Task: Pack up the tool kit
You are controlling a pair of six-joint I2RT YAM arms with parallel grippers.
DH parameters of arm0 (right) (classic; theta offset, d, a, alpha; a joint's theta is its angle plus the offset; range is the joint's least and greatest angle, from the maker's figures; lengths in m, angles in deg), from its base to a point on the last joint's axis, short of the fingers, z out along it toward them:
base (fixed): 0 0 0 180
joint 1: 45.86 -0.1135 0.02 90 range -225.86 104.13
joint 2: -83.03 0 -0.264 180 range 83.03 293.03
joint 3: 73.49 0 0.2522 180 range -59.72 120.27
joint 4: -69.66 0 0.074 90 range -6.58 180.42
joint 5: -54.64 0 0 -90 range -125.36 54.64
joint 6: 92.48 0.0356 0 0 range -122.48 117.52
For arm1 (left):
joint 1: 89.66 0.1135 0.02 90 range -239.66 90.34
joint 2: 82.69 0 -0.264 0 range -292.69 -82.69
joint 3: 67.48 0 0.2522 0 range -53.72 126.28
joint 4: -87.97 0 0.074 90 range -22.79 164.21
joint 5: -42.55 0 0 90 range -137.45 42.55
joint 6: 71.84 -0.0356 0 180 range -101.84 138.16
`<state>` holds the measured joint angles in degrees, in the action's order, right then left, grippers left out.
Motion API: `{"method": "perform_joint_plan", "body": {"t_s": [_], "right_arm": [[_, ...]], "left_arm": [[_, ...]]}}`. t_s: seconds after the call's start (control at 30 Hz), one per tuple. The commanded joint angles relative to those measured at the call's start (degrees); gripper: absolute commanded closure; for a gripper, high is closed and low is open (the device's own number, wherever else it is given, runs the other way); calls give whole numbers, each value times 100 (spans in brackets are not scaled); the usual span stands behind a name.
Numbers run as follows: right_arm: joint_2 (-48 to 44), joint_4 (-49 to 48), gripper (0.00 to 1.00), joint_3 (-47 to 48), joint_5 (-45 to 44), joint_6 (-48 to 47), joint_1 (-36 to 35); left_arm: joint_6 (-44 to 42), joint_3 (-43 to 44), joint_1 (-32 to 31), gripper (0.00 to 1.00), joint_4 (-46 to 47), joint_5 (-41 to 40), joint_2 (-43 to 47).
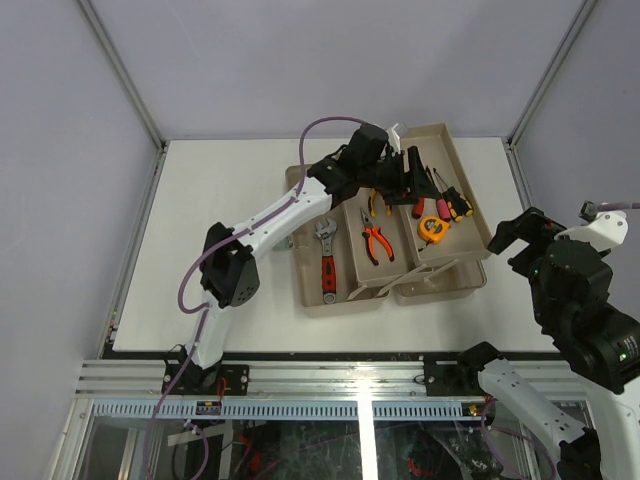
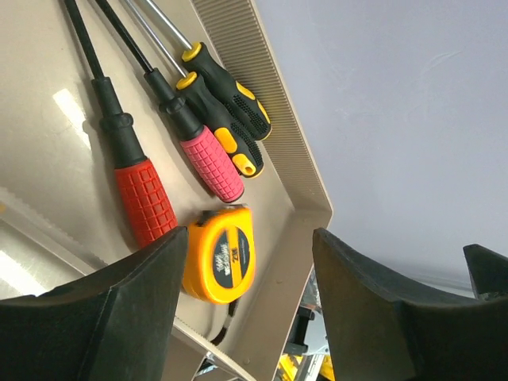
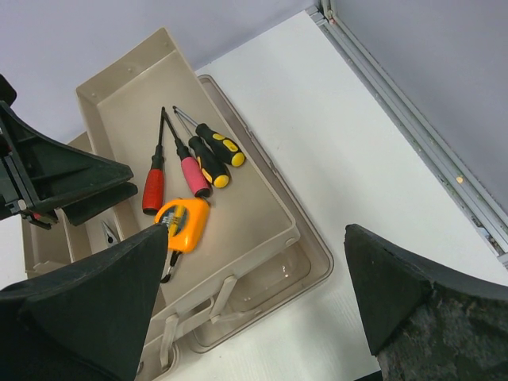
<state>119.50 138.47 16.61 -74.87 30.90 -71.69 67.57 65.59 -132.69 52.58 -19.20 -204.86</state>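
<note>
The toolbox (image 1: 458,255) lies open on the white table (image 1: 200,180), right of the middle. Its two beige trays sit side by side, their long axes running from the near edge to the far one and leaning slightly right at the far end. A translucent lid (image 3: 305,262) shows under the near right corner of the right tray.

The right tray holds four screwdrivers (image 2: 147,198): one with a red handle, one pink and two black-and-yellow. They lie roughly parallel along the tray, handles toward the near end and shafts toward the far end. One orange tape measure (image 2: 220,255) lies flat just below the handles, beside the red one.

The box's base, left of both trays, holds one wrench (image 1: 327,262) with a red handle, lying lengthwise with its head at the far end. Beside it, in the left tray, is one pair of orange-handled pliers (image 1: 375,243), nose at the far end. A smaller yellow-handled tool beyond the pliers is partly under the arm, and what it is cannot be told.

The left gripper (image 2: 248,242) hangs over the right tray with its jaws spread and nothing between them. In the top view its arm crosses the far end of the left tray and hides the red screwdriver's shaft. The right gripper (image 3: 255,230) is off to the right of the box, above the table, spread wide and empty.
</note>
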Motion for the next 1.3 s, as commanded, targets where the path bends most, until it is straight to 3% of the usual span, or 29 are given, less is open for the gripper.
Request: {"method": "perform_joint_plan", "body": {"t_s": [0.0, 0.2, 0.33, 0.47, 0.57, 0.87, 1.27], "right_arm": [[-50, 27, 1, 189, -52, 111, 14], [-11, 101, 0, 162, -28, 93, 16], [293, 327, 0, 380, -67, 0, 8], [732, 432, 0, 699, -170, -343, 11], [1058, 268, 0, 790, -176, -685, 13], [1616, -46, 1, 805, 214, -792, 12], [806, 632, 1, 591, -4, -103, 11]], "left_arm": [[-269, 249, 94, 37, -101, -210, 301], [-712, 441, 760, 37, -188, -520, 652], [-1670, 316, 1770, 37, -606, -1173, 1115], [-2298, -310, 2845, 35, -1413, -1974, 1499], [-2505, -997, 3302, 32, -1973, -2118, 1681], [-2232, -2867, 2986, 28, -1870, -1976, 2389], [-2257, -2281, 2898, 28, -1901, -2591, 1192]]}}
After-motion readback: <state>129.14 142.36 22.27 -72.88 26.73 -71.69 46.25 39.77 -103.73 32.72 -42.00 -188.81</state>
